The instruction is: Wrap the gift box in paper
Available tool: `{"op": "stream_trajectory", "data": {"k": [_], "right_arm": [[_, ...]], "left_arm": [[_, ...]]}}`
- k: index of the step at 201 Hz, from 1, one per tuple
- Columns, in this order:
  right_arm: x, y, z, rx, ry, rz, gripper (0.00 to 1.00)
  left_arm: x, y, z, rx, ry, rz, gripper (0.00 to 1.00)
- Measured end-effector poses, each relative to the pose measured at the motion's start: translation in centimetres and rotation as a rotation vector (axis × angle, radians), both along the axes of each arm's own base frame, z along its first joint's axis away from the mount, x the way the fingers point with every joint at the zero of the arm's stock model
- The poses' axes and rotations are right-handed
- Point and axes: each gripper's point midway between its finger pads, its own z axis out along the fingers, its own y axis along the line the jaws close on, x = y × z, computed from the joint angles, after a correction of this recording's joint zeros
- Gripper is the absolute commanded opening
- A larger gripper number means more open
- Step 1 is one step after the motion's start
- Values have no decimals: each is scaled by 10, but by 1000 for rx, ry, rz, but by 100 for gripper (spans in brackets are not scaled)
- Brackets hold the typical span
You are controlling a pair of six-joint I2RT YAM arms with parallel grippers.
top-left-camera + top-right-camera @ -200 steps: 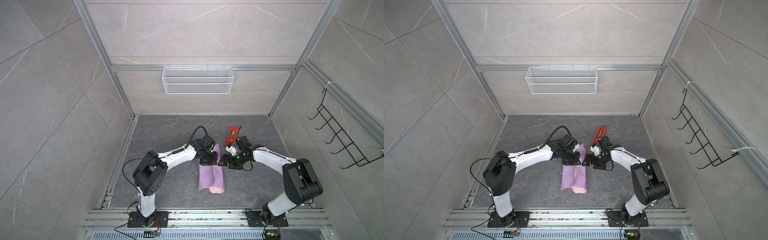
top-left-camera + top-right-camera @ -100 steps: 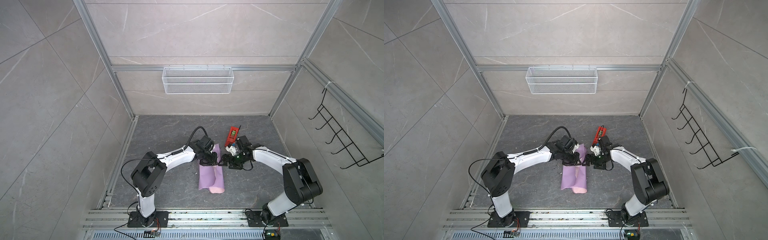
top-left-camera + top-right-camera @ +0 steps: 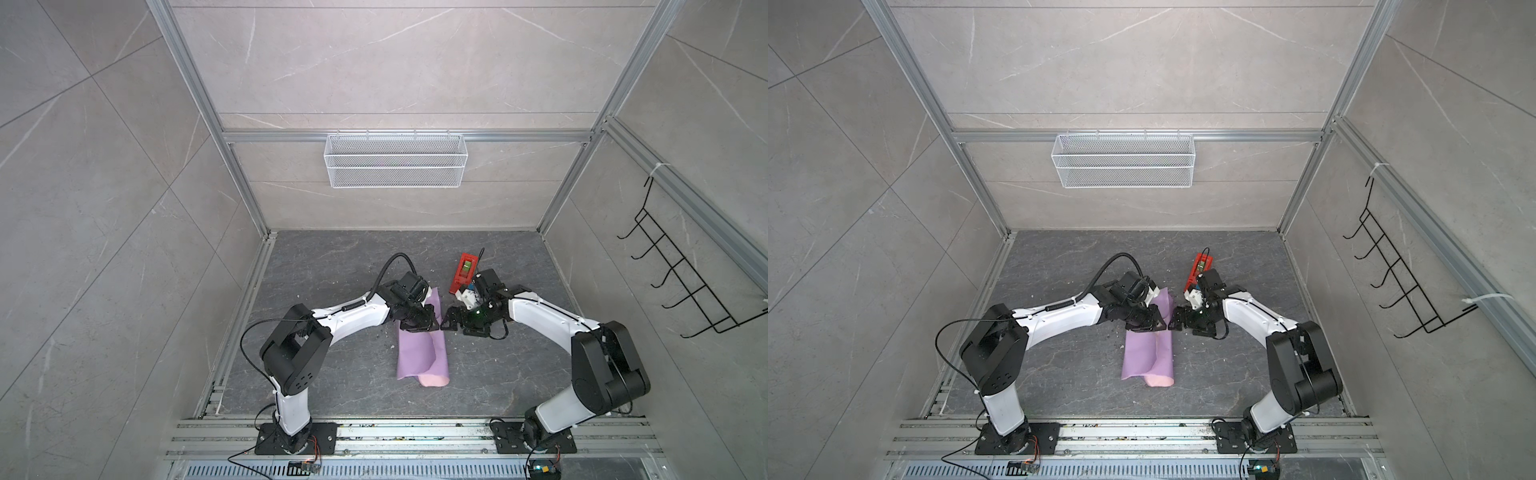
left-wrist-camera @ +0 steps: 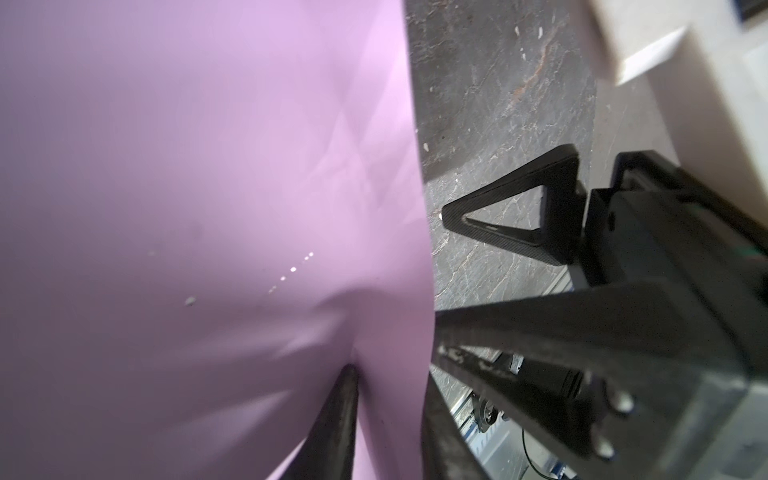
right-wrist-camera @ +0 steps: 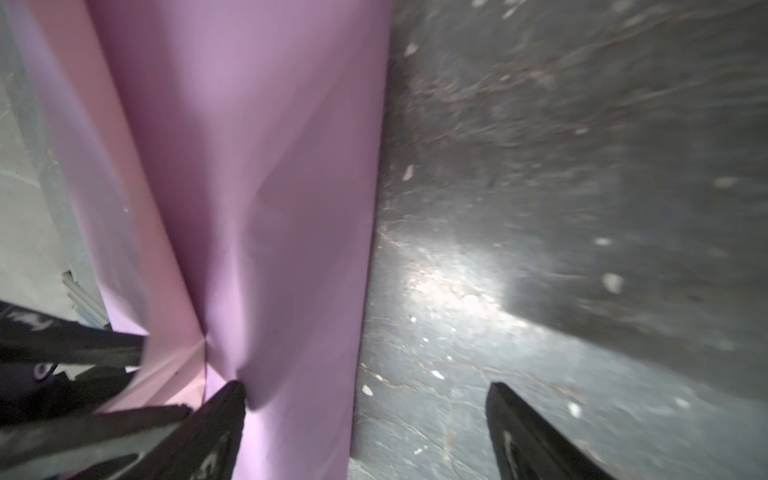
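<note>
My left gripper (image 4: 392, 353) straddles the lilac paper (image 3: 419, 353) at its edge, jaws slightly parted. My right gripper (image 5: 365, 386), beside that edge, gapes wide, empty, one fingertip (image 5: 224, 415) touching the paper.

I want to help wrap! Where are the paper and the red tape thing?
paper (image 3: 417, 353): in a top view, lilac side.
red tape dispenser (image 3: 458, 277): in a top view, red frame.
</note>
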Motion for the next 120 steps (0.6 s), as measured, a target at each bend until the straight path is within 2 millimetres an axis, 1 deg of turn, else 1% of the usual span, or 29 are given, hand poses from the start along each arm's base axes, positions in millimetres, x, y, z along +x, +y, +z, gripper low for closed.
{"op": "stream_trajectory", "data": {"k": [26, 51, 88, 120], "right_arm": [[11, -17, 13, -39, -57, -49, 93], [18, -22, 22, -59, -99, -75, 93], [23, -21, 27, -45, -110, -100, 94], [30, -8, 31, 22, -120, -103, 94]], "left_arm": [[-1, -2, 2, -13, -3, -6, 40], [-2, -4, 4, -21, -8, -10, 45], [-4, -6, 7, -36, -7, -19, 53], [-3, -7, 8, -43, -11, -21, 57]]}}
